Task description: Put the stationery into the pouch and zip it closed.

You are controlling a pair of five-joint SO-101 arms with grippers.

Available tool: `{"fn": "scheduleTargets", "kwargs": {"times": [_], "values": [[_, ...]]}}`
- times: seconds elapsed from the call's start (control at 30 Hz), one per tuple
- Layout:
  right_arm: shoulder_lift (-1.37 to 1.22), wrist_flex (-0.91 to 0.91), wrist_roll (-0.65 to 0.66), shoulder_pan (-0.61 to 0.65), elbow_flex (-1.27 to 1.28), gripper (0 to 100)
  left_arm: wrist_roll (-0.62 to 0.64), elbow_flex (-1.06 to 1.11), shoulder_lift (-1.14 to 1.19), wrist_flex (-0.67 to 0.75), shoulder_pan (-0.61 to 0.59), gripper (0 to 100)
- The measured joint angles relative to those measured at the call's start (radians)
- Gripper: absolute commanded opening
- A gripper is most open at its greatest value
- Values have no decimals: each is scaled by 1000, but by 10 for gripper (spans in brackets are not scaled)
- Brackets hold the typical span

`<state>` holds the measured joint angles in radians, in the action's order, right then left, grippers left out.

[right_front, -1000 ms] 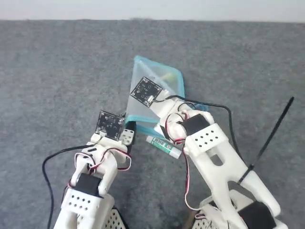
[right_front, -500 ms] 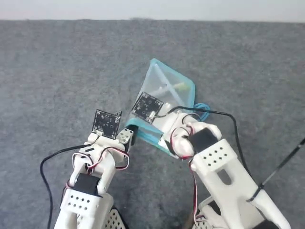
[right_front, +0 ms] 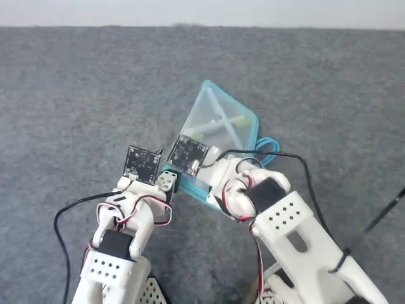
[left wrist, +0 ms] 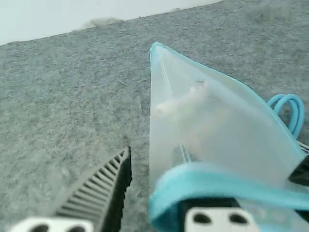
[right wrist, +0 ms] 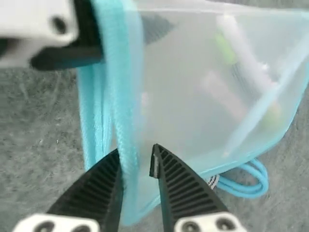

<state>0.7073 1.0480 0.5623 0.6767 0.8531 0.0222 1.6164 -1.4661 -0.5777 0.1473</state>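
Observation:
The translucent pouch (right_front: 224,120) with its teal rim lies tilted on the grey carpet, and white and green stationery (left wrist: 181,101) shows through its side. My right gripper (right wrist: 135,152) is partly open around the teal zipper rim (right wrist: 126,121) near the pouch's near end. My left gripper (left wrist: 159,183) is at that same end. Its ribbed finger (left wrist: 108,188) stands clear of the pouch (left wrist: 217,130), while the rim drapes over the other finger. In the high view both arms meet at the pouch's near corner (right_front: 190,183).
A teal cord loop (right_front: 269,147) sticks out from the pouch's right side. A black cable (right_front: 297,158) runs over the right arm. Grey carpet spreads to the far wall, with open floor on the left and beyond the pouch.
The right arm slid back along the rim toward the near end. The pouch shifted right and slightly nearer. A green-labelled tube seen on the carpet one second ago is now covered.

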Motion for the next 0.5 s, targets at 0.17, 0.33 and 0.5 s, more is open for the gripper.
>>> {"fn": "scheduleTargets", "kwargs": {"times": [0.17, 0.33, 0.5], "values": [[51, -2, 20, 14, 14, 6, 0, 0, 0, 0, 5, 10], [55, -37, 11, -40, 17, 8, 0, 0, 0, 0, 5, 9], [54, -71, -63, -164, 5, 147, 8, 0, 2, 0, 5, 9]]}}
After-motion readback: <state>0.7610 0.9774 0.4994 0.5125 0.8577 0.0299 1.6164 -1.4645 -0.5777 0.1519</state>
